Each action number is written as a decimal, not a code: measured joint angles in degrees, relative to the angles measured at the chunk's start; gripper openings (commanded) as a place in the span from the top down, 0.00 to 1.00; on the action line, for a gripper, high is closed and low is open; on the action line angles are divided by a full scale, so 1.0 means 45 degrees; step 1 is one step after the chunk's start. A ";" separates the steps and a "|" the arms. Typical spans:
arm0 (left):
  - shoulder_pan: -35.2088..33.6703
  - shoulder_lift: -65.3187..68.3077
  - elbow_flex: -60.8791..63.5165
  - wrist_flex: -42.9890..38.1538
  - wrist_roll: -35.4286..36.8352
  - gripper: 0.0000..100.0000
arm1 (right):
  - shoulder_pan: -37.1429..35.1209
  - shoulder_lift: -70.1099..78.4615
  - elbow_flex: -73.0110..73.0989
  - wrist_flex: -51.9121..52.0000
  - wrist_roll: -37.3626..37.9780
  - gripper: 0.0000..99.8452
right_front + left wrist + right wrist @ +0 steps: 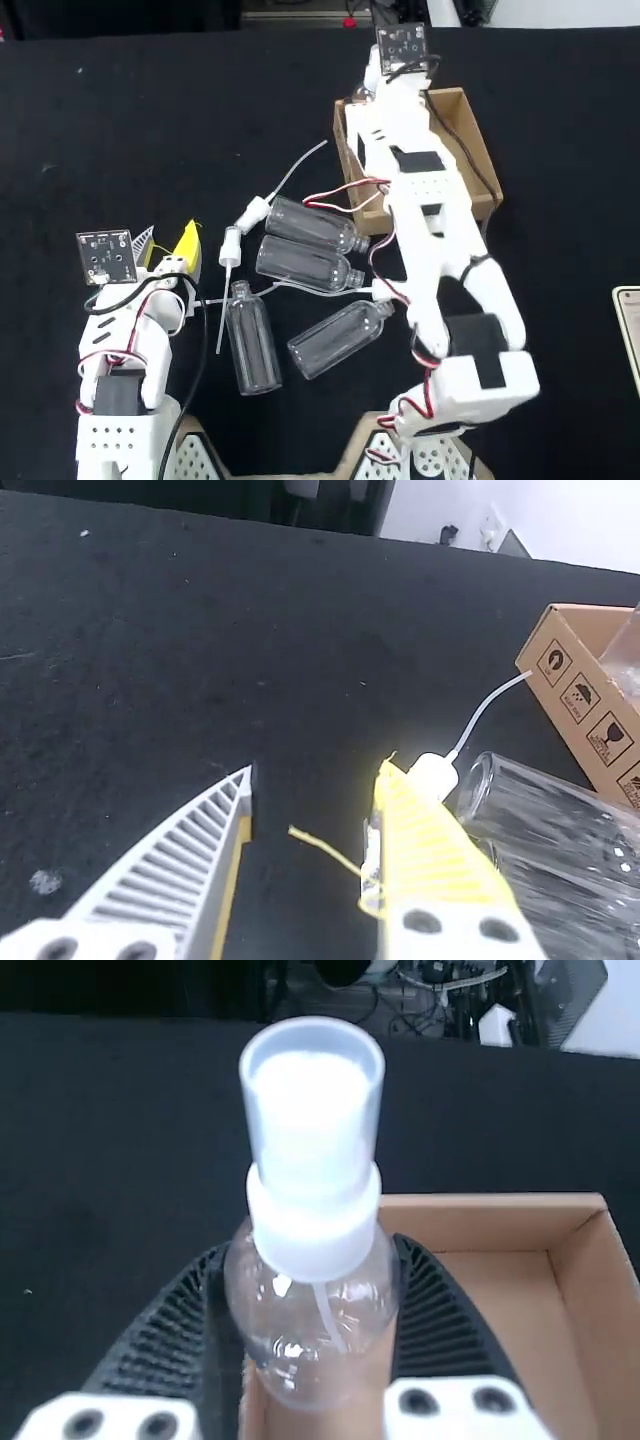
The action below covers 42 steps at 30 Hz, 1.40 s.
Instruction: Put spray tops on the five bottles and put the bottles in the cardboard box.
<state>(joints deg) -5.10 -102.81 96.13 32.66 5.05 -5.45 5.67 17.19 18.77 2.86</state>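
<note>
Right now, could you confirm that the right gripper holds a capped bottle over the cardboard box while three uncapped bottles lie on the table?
Not quite: the high view shows four uncapped bottles on the table, not three. The rest stands: the right gripper holds a capped bottle over the cardboard box.

We see a glossy clear plastic bottle (300,1350), its spray top (312,1110) smooth white plastic, inside the ribbed black right tool (312,1255); beyond the tool, a matt cardboard box (500,1290) and matt black bench (100,1140).
</note>
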 measured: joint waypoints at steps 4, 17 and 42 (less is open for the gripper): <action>0.0000 0.0000 0.0000 0.0000 0.0000 0.81 | 0.0293 0.0332 0.0000 -0.1289 -0.0020 0.92; 0.0000 0.0000 0.0000 0.0000 0.0000 0.81 | 0.0371 0.2383 0.0137 -0.3810 -0.0020 0.92; 0.0020 0.0000 0.0000 0.0000 0.0000 0.81 | 0.0156 0.3653 0.0195 -0.5060 -0.0938 0.91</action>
<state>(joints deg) -5.01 -102.81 96.13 32.66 5.05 -4.75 22.11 18.07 -4.00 -1.36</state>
